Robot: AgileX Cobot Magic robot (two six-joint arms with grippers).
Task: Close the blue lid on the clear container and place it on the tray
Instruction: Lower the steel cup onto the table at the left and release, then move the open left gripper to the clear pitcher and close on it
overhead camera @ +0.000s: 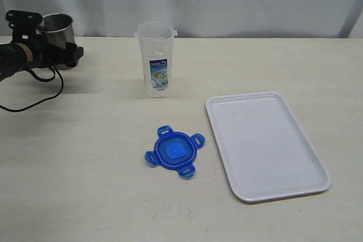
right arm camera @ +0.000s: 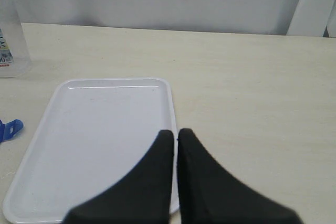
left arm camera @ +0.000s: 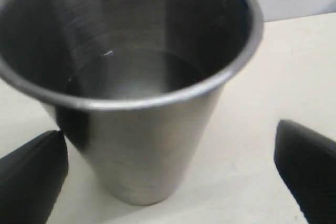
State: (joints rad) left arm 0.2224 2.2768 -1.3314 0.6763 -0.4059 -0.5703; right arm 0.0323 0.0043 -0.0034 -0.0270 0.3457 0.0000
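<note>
The left pincer [left arm camera: 170, 129] stands spread wide with a steel cup [left arm camera: 157, 103] between its fingers, not closed on it, while the right pincer [right arm camera: 176, 136] is clenched on nothing well short of the tray [right arm camera: 105, 124]. Out on the counter [overhead camera: 85, 168], the blue lid [overhead camera: 173, 152] lies flat by itself, apart from the container [overhead camera: 156, 59], which stands upright and open-topped, and just beside the bare tray. The closing step looks unstarted; the next move likely calls for a pincer to reach the lid and catch it by a flap, since it lies so flat.
</note>
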